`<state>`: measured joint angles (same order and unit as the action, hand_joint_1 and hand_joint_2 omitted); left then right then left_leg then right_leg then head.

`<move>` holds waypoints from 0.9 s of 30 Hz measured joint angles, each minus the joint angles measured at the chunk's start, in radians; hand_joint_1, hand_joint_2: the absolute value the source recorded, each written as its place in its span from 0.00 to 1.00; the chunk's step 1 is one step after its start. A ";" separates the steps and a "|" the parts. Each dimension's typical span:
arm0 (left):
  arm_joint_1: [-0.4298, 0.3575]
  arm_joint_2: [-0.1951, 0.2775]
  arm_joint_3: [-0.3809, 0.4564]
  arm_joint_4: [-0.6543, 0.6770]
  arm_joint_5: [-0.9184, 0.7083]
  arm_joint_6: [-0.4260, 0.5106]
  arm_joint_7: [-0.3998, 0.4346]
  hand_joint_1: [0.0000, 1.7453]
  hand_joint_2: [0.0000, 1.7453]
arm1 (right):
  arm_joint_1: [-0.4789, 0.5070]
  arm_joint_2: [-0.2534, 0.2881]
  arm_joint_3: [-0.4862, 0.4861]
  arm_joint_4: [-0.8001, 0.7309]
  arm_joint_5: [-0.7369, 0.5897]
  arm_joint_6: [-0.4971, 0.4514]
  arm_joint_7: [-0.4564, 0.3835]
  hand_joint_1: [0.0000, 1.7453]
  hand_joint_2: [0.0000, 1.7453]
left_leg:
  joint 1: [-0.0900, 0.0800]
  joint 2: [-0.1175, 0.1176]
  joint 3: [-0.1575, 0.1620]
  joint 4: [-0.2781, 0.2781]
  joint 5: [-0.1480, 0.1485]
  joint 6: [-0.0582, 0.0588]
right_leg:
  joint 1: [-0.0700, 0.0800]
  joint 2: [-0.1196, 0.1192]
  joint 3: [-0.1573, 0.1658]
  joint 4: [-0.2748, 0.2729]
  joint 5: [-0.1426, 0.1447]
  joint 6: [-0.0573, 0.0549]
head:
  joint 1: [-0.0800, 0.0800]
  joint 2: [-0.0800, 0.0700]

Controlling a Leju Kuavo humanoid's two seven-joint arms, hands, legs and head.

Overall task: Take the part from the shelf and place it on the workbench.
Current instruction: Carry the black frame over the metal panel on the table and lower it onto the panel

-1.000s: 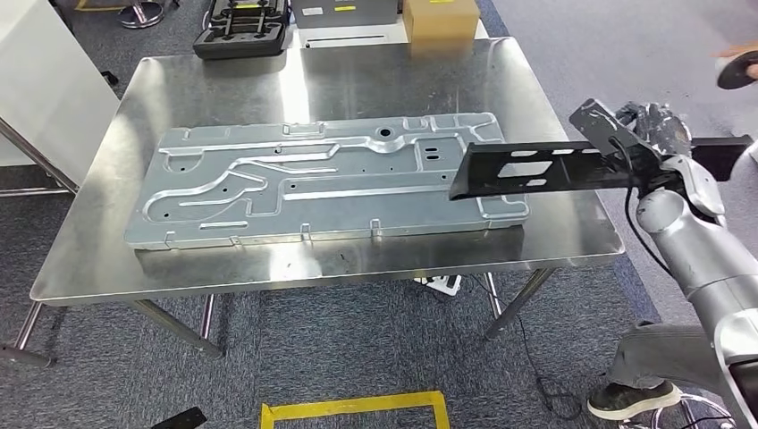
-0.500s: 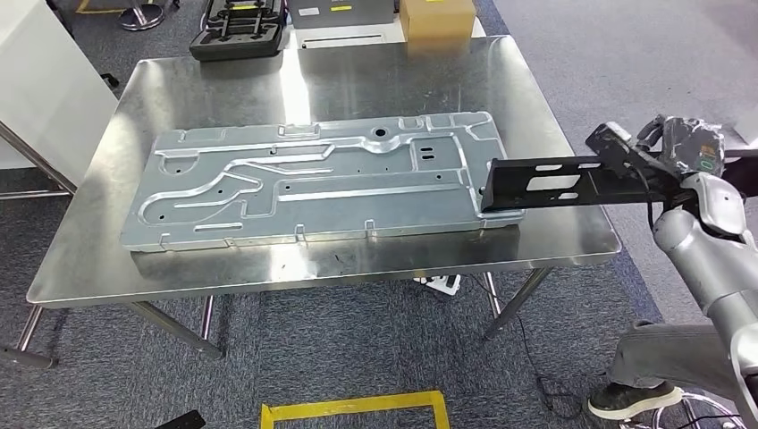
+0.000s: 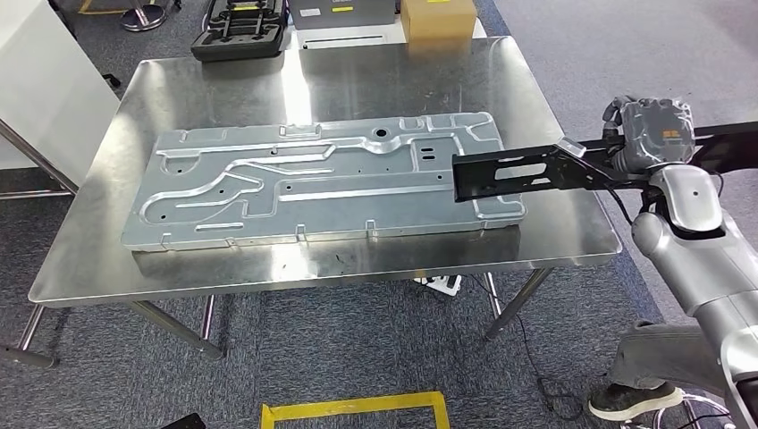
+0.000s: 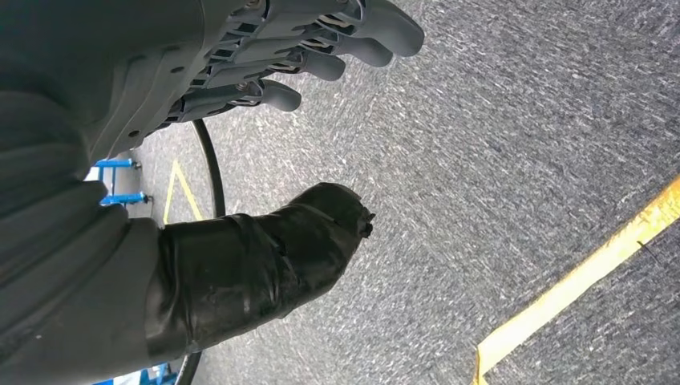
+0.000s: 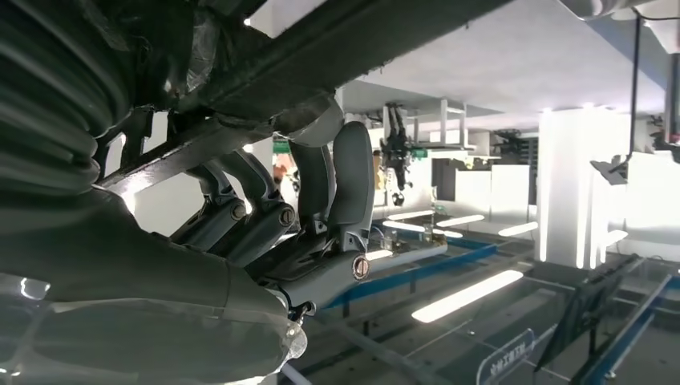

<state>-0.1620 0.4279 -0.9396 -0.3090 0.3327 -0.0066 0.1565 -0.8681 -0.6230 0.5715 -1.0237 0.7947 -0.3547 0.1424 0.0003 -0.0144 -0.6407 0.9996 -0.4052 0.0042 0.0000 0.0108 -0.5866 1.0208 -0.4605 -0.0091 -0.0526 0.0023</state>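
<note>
My right hand [image 3: 657, 134] grips a long black slotted part [image 3: 514, 172] around its middle. The part lies nearly level above the right side of the steel workbench [image 3: 563, 241]. Its left end hangs over the right edge of a large silver stamped panel [image 3: 322, 183] that lies flat on the bench. In the right wrist view the fingers [image 5: 345, 184] curl around the dark bar of the part [image 5: 361, 32]. My left hand [image 4: 321, 48] hangs beside my body over grey carpet, fingers apart and holding nothing.
A black moulded tray [image 3: 241, 31] and a cardboard box [image 3: 438, 18] sit beyond the bench's far edge. A white cabinet [image 3: 36, 89] stands to the left. Yellow floor tape [image 3: 357, 407] lies in front, and a person's shoe [image 3: 630, 398] is at the lower right.
My right hand has turned and risen a little. The black part pulled back to the right half a second ago, and now reaches left again over the panel's edge, more level.
</note>
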 joint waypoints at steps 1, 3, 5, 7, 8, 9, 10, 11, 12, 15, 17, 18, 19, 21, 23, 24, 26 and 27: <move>0.000 0.000 0.000 0.000 -0.001 0.000 0.000 0.00 1.00 | 0.001 0.000 0.000 -0.005 0.004 -0.002 -0.004 0.98 1.00 | 0.000 0.000 0.000 0.000 0.000 0.000 | 0.000 0.000 0.000 0.000 0.000 0.000 | 0.000 0.000; 0.000 0.000 0.000 0.000 0.000 -0.002 -0.002 0.00 1.00 | 0.003 0.002 0.000 -0.021 0.022 -0.015 -0.024 0.98 1.00 | 0.000 0.000 0.000 0.000 0.000 0.000 | 0.000 0.000 0.000 0.000 0.000 0.000 | 0.000 0.000; 0.000 0.001 0.000 0.000 0.006 -0.009 -0.005 0.00 1.00 | 0.005 0.008 0.000 -0.046 0.047 -0.038 -0.047 0.98 1.00 | 0.000 0.000 0.000 0.000 0.000 0.000 | 0.000 0.000 0.000 0.000 0.000 0.000 | 0.000 0.000; 0.000 0.002 0.000 0.000 0.012 -0.012 -0.011 0.00 1.00 | 0.006 0.018 0.000 -0.078 0.072 -0.050 -0.056 0.98 1.00 | 0.000 0.000 0.001 0.000 0.000 0.000 | 0.000 0.001 0.000 0.000 0.000 0.000 | 0.000 0.000; 0.000 0.002 0.000 0.000 0.016 -0.011 -0.014 0.00 1.00 | 0.006 0.023 0.000 -0.096 0.086 -0.050 -0.058 0.98 1.00 | 0.000 0.000 0.001 0.000 0.000 0.000 | 0.000 0.000 0.000 0.000 0.000 0.000 | 0.000 0.000; 0.000 0.002 0.000 0.000 0.020 -0.009 -0.016 0.00 1.00 | 0.007 0.028 0.000 -0.114 0.105 -0.047 -0.060 0.98 1.00 | 0.000 0.000 0.001 0.000 0.000 0.000 | 0.000 0.000 0.000 0.000 0.000 0.000 | 0.000 0.000; 0.000 0.003 0.000 0.000 0.026 -0.009 -0.018 0.00 1.00 | 0.007 0.033 0.001 -0.132 0.129 -0.042 -0.062 0.98 1.00 | 0.000 0.000 0.001 0.000 0.000 0.000 | 0.000 0.000 0.000 0.000 0.000 0.000 | 0.000 0.000; 0.001 0.003 0.001 0.000 0.032 -0.009 -0.018 0.00 1.00 | 0.007 0.037 0.002 -0.149 0.156 -0.036 -0.065 0.98 1.00 | 0.000 0.000 0.001 0.000 0.000 0.000 | 0.000 0.000 0.000 0.000 0.000 0.000 | 0.000 0.000; 0.001 0.003 0.003 0.000 0.038 -0.010 -0.018 0.00 1.00 | 0.007 0.040 0.004 -0.164 0.184 -0.029 -0.066 0.98 1.00 | 0.000 0.000 0.001 -0.001 0.000 0.000 | 0.000 0.000 0.000 0.000 0.000 0.000 | 0.000 0.000; 0.002 0.003 0.010 0.000 0.045 -0.005 -0.019 0.00 1.00 | 0.005 0.048 0.024 -0.205 0.254 0.000 -0.064 0.98 1.00 | 0.000 0.000 0.001 -0.001 0.000 0.000 | 0.000 0.000 0.001 0.000 0.000 0.000 | 0.000 0.000; 0.003 0.003 0.013 0.000 0.043 0.005 -0.022 0.00 1.00 | 0.003 0.053 0.044 -0.233 0.285 0.022 -0.061 0.73 0.75 | 0.000 0.000 0.001 -0.001 0.000 0.000 | 0.000 0.000 0.001 0.000 0.000 -0.001 | 0.000 0.000; 0.003 0.003 0.014 0.000 0.040 0.009 -0.024 0.00 1.00 | 0.003 0.055 0.053 -0.245 0.293 0.029 -0.060 0.49 0.50 | 0.000 0.000 0.001 -0.001 0.000 0.000 | 0.000 0.000 0.001 0.000 0.000 -0.001 | 0.000 0.000; 0.003 0.003 0.014 0.000 0.035 0.013 -0.029 0.00 1.00 | 0.003 0.057 0.061 -0.254 0.300 0.036 -0.057 0.25 0.25 | 0.000 0.000 0.001 -0.001 0.000 0.000 | 0.000 0.000 0.001 0.000 0.000 -0.001 | 0.000 0.000; 0.004 0.004 0.014 0.000 0.026 0.019 -0.041 0.00 1.00 | 0.003 0.058 0.076 -0.268 0.314 0.049 -0.048 0.00 0.00 | 0.000 0.000 0.001 -0.001 0.000 0.000 | 0.000 0.000 0.001 0.000 0.000 -0.001 | 0.000 0.000; 0.004 0.005 0.014 0.000 0.024 0.019 -0.058 0.00 1.00 | 0.003 0.057 0.090 -0.274 0.337 0.061 -0.043 0.00 0.00 | 0.000 0.000 0.001 -0.001 0.000 0.000 | 0.000 0.000 0.001 0.000 0.000 -0.001 | 0.000 0.000; 0.005 0.005 0.014 0.000 0.024 0.019 -0.069 0.00 0.75 | 0.003 0.056 0.097 -0.275 0.349 0.068 -0.042 0.00 0.00 | 0.000 0.000 0.001 -0.001 0.000 0.000 | 0.000 0.000 0.001 0.000 0.000 -0.001 | 0.000 0.000; 0.005 0.006 0.014 0.000 0.018 0.026 -0.094 0.00 0.25 | 0.004 0.047 0.113 -0.276 0.367 0.083 -0.041 0.00 0.00 | 0.000 0.000 0.001 -0.001 0.000 0.000 | 0.000 0.000 0.001 0.000 0.000 -0.001 | 0.000 0.000; 0.005 0.006 0.014 0.000 0.014 0.034 -0.107 0.00 0.00 | 0.005 0.040 0.121 -0.275 0.372 0.086 -0.038 0.00 0.00 | 0.000 0.000 0.001 -0.001 0.000 0.000 | 0.000 0.000 0.001 0.000 0.000 -0.001 | 0.000 0.000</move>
<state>-0.1571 0.4342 -0.9255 -0.3088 0.3464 0.0272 0.0498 -0.8636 -0.5827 0.6920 -1.2991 1.1665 -0.2683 0.1045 0.0003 -0.0144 -0.6392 0.9991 -0.4050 0.0038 -0.0003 0.0109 -0.5860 1.0204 -0.4607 -0.0096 -0.0527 0.0023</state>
